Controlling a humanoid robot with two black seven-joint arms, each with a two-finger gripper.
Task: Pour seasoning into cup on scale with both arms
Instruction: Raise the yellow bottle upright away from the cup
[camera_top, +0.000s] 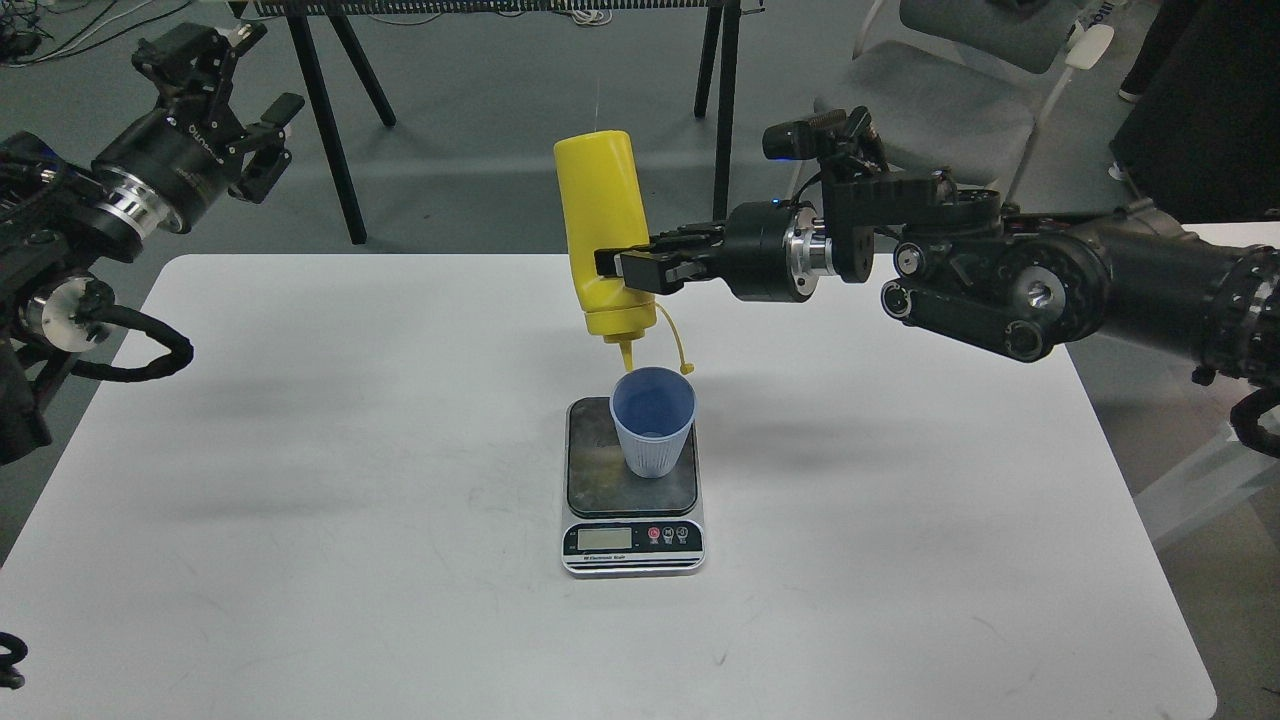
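**Upside-down over the cup**

Right now, from my head view: my right gripper (628, 268) reaches in from the right, jaws pinching the lower body of the yellow squeeze bottle (600, 215). That bottle hangs inverted, slightly tilted, base up, its pointed nozzle (627, 356) aimed down just above the rim of the light blue ribbed cup (653, 425). The little tethered cap (686, 366) dangles beside the nozzle on its strap, near the cup's rim. Whether anything is flowing out, I cannot tell.

The cup stands upright on the dark platform of the kitchen scale (632, 490), set toward the platform's right side. The scale sits mid-table on the white table (300, 450), display and red button facing me; the reading is too small to make out.

Meanwhile my left gripper (245, 110) is up at the far left, well apart from everything, jaws spread and holding nothing.
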